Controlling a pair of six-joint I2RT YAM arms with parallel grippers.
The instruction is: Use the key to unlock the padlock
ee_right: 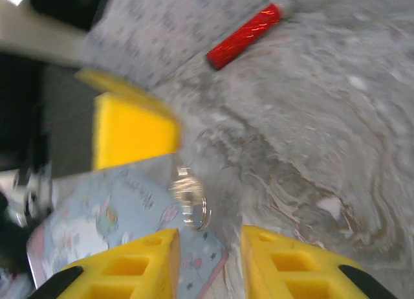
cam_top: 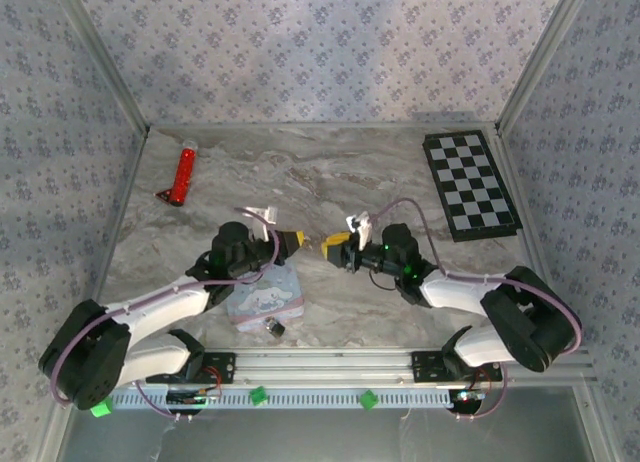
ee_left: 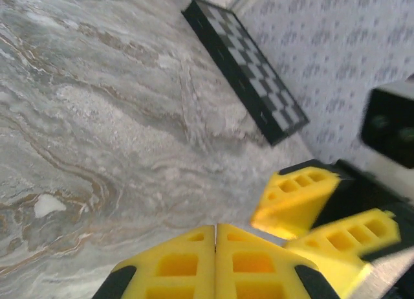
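Padlock (cam_top: 273, 327) sitting on surface (cam_top: 330, 172), near edge of pastel tin (cam_top: 262, 300). Left hand (ee_left: 215, 228) pressing together, right hand (ee_right: 208, 237) gaping apart. Key ring (ee_right: 191, 199) dangling over tin; likely dropping if nobody's gripping it.

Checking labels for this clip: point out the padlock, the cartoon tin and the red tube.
padlock (cam_top: 273, 327), top external view, its dark body
cartoon tin (cam_top: 264, 302), top external view, lid middle
red tube (cam_top: 182, 174), top external view, mid-barrel
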